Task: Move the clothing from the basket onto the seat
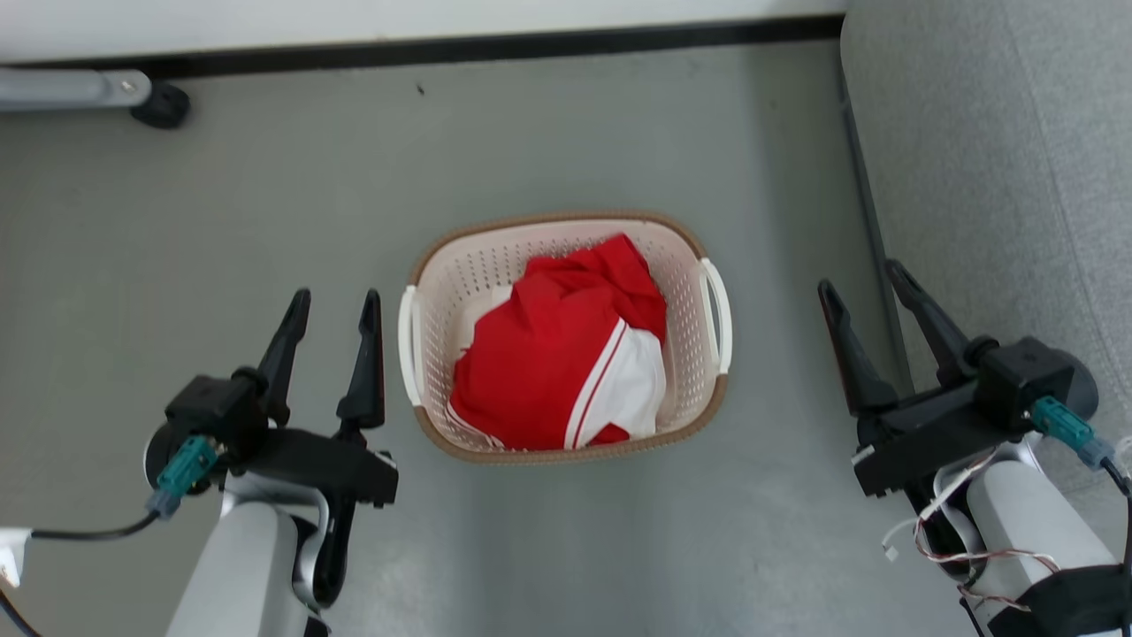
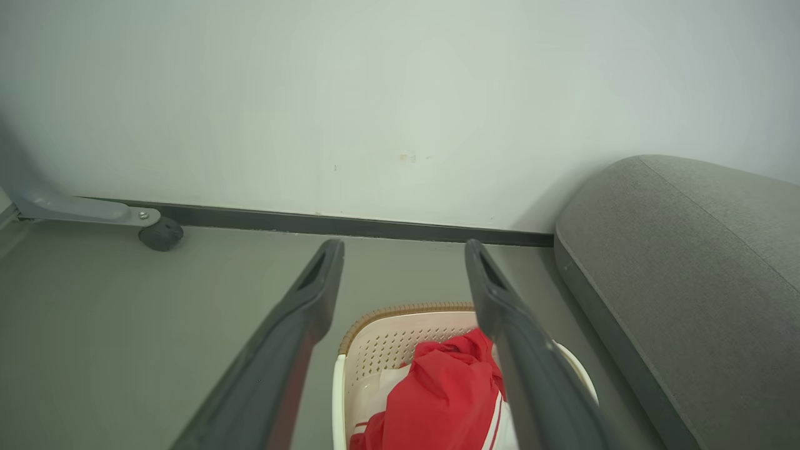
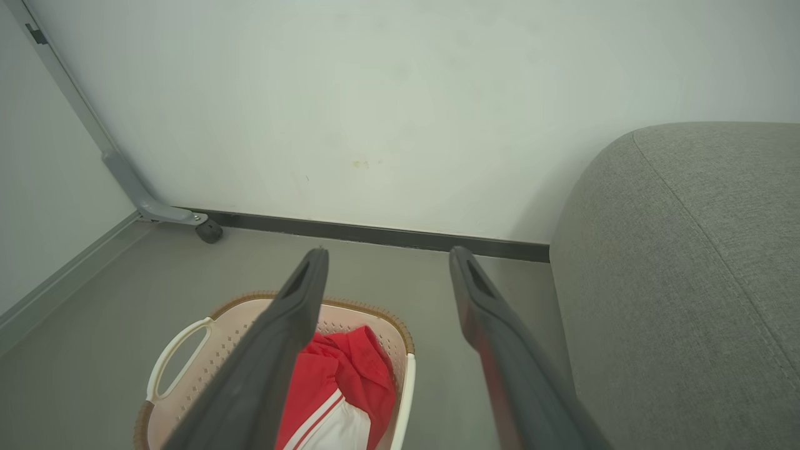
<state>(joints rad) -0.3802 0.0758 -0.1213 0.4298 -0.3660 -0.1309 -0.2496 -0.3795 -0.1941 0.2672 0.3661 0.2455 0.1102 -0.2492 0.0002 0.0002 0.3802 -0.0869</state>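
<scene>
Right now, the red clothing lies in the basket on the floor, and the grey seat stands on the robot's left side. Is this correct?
Not quite. The clothing does lie in the basket on the floor, but the grey seat stands on the robot's right side, as the head view shows.

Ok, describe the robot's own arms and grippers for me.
Both arms have pale grey forearms with black wrist blocks. The left gripper and right gripper each have two long, dark, tapering fingers, slotted near the tip. A teal connector sits on each wrist; the left one's cable is black, and thin white and red wires loop beside the right.
</scene>
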